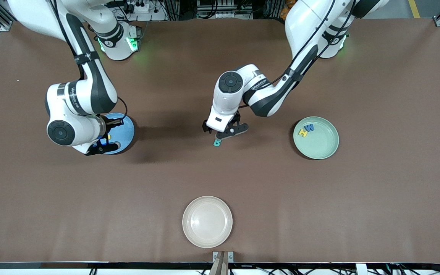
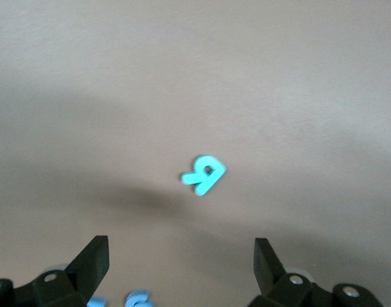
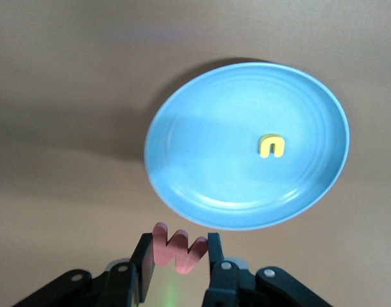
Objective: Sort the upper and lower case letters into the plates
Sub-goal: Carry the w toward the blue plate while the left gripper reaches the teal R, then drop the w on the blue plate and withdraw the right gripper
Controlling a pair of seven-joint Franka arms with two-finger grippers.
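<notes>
A red letter w (image 3: 180, 253) stands pinched between the fingers of my right gripper (image 3: 178, 245), which is shut on it. That gripper (image 1: 104, 146) hangs over the edge of the blue plate (image 1: 126, 131). In the blue plate (image 3: 208, 153) lies one yellow letter (image 3: 271, 146). My left gripper (image 1: 229, 132) is open just above the table's middle. A teal letter (image 1: 217, 143) lies flat on the table close by it, and in the left wrist view this teal letter (image 2: 204, 174) sits ahead of the open left gripper (image 2: 181, 268), outside the fingers. The mint green plate (image 1: 321, 147) holds a yellow letter H (image 1: 303, 132) and a blue letter (image 1: 310, 127).
A cream-white plate (image 1: 207, 221) with nothing in it sits near the table's front edge, nearer to the front camera than the teal letter. Two pale blue scraps (image 2: 137, 299) show at the rim of the left wrist view, under the gripper. The mint plate lies toward the left arm's end.
</notes>
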